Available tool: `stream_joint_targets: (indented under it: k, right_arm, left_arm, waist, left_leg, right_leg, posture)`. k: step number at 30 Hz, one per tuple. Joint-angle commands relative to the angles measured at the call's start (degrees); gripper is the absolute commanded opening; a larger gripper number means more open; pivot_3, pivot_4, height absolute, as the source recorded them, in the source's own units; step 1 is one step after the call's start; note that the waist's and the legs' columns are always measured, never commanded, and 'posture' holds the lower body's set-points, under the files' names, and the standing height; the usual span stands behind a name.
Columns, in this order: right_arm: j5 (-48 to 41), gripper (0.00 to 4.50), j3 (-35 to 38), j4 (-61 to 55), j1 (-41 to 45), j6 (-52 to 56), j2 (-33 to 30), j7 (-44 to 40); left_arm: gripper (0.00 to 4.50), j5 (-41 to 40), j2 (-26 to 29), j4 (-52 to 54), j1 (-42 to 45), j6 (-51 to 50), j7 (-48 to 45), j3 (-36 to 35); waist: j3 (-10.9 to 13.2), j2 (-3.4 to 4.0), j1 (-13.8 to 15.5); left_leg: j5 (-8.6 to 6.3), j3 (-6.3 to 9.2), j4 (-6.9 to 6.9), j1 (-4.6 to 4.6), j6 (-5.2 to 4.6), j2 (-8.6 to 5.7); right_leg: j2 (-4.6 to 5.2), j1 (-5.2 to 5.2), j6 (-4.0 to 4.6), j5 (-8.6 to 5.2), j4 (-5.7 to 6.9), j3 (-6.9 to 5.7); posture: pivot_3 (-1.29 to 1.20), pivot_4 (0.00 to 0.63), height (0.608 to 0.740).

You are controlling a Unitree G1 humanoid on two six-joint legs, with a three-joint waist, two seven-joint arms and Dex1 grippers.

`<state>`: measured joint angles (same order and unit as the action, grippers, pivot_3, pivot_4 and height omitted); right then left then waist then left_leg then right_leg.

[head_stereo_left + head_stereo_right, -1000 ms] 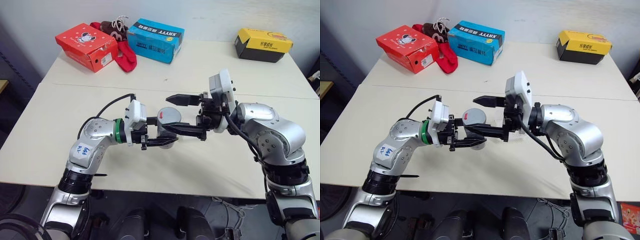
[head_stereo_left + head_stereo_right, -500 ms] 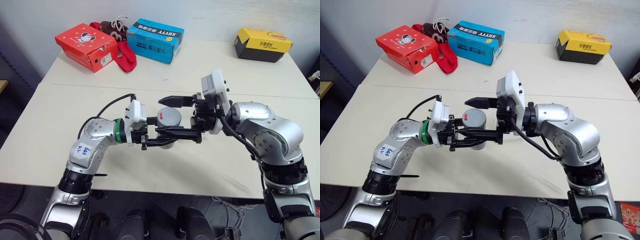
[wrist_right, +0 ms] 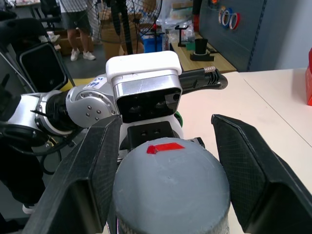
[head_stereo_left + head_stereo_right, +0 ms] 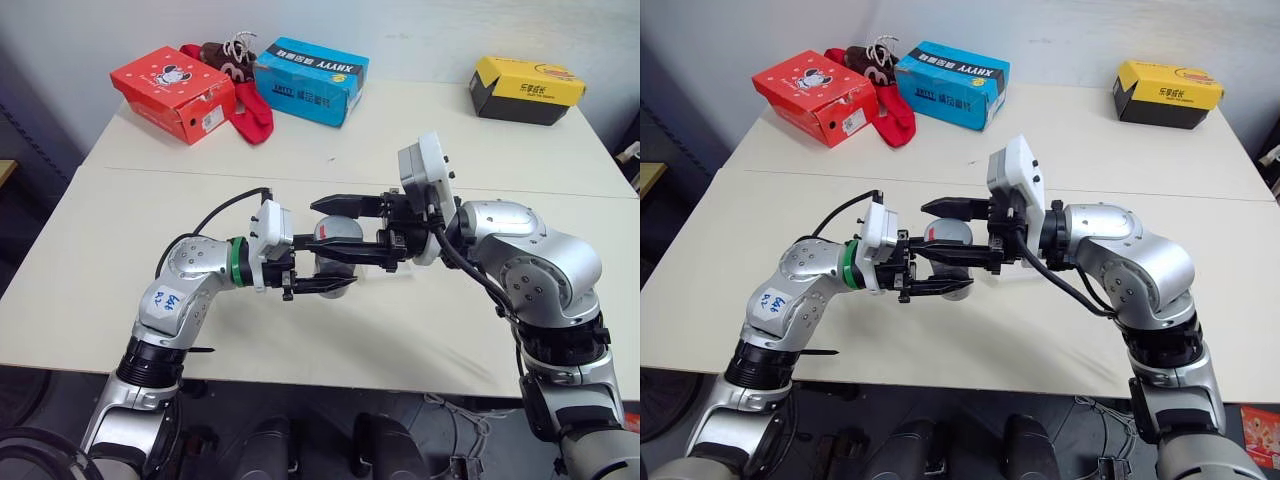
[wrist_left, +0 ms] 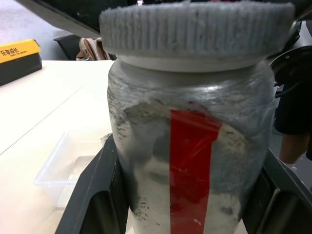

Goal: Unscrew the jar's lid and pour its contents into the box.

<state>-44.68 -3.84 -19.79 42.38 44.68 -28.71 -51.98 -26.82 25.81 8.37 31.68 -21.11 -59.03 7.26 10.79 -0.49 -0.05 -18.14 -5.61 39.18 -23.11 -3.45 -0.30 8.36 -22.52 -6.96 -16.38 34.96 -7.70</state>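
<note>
jar: the jar (image 5: 187, 161) stands upright above the table (image 4: 120, 290), clamped at its body between the fingers of the left gripper (image 4: 322, 272), which reaches in from its 9 o'clock side.
lid: the lid (image 3: 170, 187) is on the jar, red mark up, not yet unscrewed.
what changed: a second ago the right gripper (image 4: 952, 232) stood with its jaws wide, off at the jar's 3 o'clock side; it has since slid in over the lid and its jaws have narrowed. The head views show one black finger at the lid's 12 o'clock edge and the other at its 6 o'clock edge. In the right wrist view the pads flank the lid closely, one seeming to touch and the other with a sliver of gap.
meaning: probably the grasp for unscrewing is just being made; the twist itself looks like the step to come, with the left gripper as the counter-hold.
box: the box (image 5: 66, 173), clear plastic, lies on the table just beyond the jar, seen in the left wrist view.
pouring: not begun.
</note>
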Motion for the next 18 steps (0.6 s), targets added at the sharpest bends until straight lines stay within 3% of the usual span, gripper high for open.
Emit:
stream_joint_targets:
  k: [1, 5, 10, 14, 18]
  right_arm:
    - [-6.4, 2.52, 4.1, -1.3, 0.1, 2.1, 1.6, 1.3]
    - [-17.7, 2.52, 10.7, -0.6, 0.4, 6.8, 4.5, 7.8]
    - [-23.7, 2.52, 19.1, -0.4, -3.5, 8.5, 0.4, 13.1]
    - [-14.2, 2.52, 22.4, 0.4, -12.3, 2.1, -7.3, 9.9]
    - [4.6, 2.52, 24.8, 12.5, -25.8, -19.5, -12.5, 2.6]
  left_arm:
    - [2.32, -0.4, 0.2, 1.4, 0.5, 0.4, 0.0, -0.8]
    - [2.32, -0.3, 0.1, 1.2, 0.4, 0.6, 0.0, -0.9]
    - [2.32, -0.1, 0.1, 0.2, 0.6, 1.3, 0.0, -1.3]
    - [2.32, 0.3, 0.1, -1.2, 1.2, 2.1, 0.2, -2.0]
    - [2.32, 1.1, 0.1, -4.1, 2.7, 3.7, 0.3, -2.6]
  waist:
    - [0.0, 0.0, 0.0]
    - [0.0, 0.02, 0.0]
    - [0.0, 0.02, 0.3]
    - [0.0, 0.02, 0.5]
    - [0.0, 0.02, 1.1]
  left_leg:
    - [0.0, -0.01, 0.0, 0.0, 0.0, 0.0]
    - [0.0, 0.01, 0.0, 0.0, 0.0, 0.0]
    - [0.0, 0.1, 0.0, -0.01, -0.01, -0.02]
    - [-0.02, 0.1, -0.03, -0.05, -0.04, -0.04]
    - [-0.02, -0.05, -0.06, -0.04, -0.04, -0.03]
  right_leg:
    - [0.0, 0.0, 0.0, 0.0, 0.0, 0.0]
    - [0.01, 0.0, 0.0, 0.0, 0.01, 0.01]
    - [0.06, 0.05, 0.0, 0.0, -0.02, 0.06]
    - [0.06, 0.06, 0.0, 0.0, -0.11, 0.06]
    - [-0.04, 0.04, -0.04, 0.02, -0.16, -0.03]
  posture:
    - [0.0, 0.15, 0.74]
    - [0.0, 0.15, 0.74]
    - [0.0, 0.15, 0.74]
    - [0.0, 0.15, 0.74]
    - [0.0, 0.15, 0.74]
